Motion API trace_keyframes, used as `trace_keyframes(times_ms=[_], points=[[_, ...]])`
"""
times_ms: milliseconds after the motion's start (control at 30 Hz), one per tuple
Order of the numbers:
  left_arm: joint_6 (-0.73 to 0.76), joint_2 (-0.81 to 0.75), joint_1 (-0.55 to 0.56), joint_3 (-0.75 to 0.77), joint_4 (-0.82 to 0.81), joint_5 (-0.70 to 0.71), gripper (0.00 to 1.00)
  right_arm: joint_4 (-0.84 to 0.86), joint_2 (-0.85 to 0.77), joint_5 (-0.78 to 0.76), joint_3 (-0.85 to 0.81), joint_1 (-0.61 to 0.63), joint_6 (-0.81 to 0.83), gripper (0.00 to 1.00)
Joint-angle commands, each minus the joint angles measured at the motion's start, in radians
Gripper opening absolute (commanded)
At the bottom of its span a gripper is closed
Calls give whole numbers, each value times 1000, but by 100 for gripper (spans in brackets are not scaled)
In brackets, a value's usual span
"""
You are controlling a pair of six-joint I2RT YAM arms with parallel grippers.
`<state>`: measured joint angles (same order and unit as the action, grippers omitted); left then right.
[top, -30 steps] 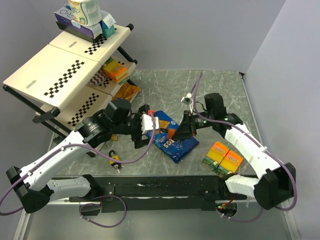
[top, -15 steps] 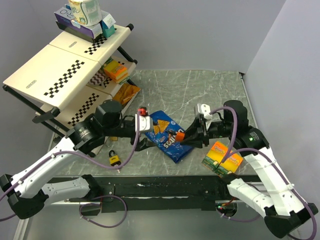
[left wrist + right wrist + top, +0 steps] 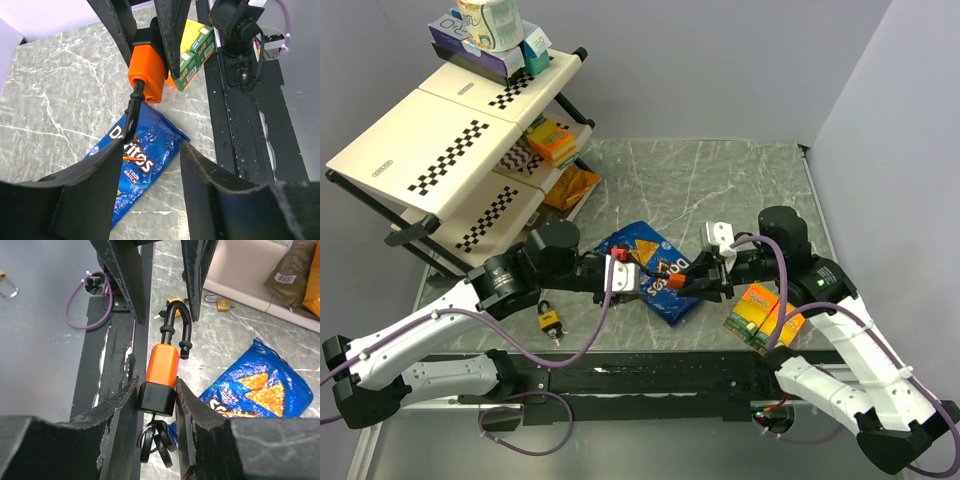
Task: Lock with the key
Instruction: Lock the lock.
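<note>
My right gripper (image 3: 157, 396) is shut on the black base of an orange padlock (image 3: 164, 365), held above the table. Its black shackle (image 3: 176, 320) stands open and points at my left gripper. Black key rings (image 3: 157, 437) hang from the base; the key blade is hidden. In the top view the padlock (image 3: 672, 284) sits between both grippers, right gripper (image 3: 696, 283) and left gripper (image 3: 645, 279). My left gripper (image 3: 150, 167) is open and empty. The padlock (image 3: 147, 70) is just ahead of it, with the shackle (image 3: 131, 112) tip near its left finger (image 3: 90, 190).
A blue Doritos bag (image 3: 670, 305) lies under the grippers. Two green-orange boxes (image 3: 765, 312) lie at the right front. A small yellow padlock (image 3: 550, 321) lies at the left front, and a brass padlock (image 3: 223, 304) lies by the shelf. A checkered shelf rack (image 3: 450, 130) stands at the back left.
My left gripper has moved right and forward, up to the padlock's shackle. My right gripper, still holding the padlock, has risen slightly.
</note>
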<state>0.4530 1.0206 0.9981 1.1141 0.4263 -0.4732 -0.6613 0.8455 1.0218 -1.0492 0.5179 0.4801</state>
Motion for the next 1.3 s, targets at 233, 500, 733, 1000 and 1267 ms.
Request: trace_keyframes(times_ms=[233,500,733,1000,1267], points=[[-53,18,13,1,-77,27,51,25,-23,-9,-44,48,66,0],[-54,55,36,29,-46,4,40,38,-36,-11,-29,60,34,0],[-71,55,37,23,-60,18,23,25,-42,-19,-26,60,52,0],[-108,68,37,44,-44,7,39,20,-45,-20,-20,62,55,0],[-109,75,37,50,-67,33,35,-4,-45,-22,-5,64,84,0]])
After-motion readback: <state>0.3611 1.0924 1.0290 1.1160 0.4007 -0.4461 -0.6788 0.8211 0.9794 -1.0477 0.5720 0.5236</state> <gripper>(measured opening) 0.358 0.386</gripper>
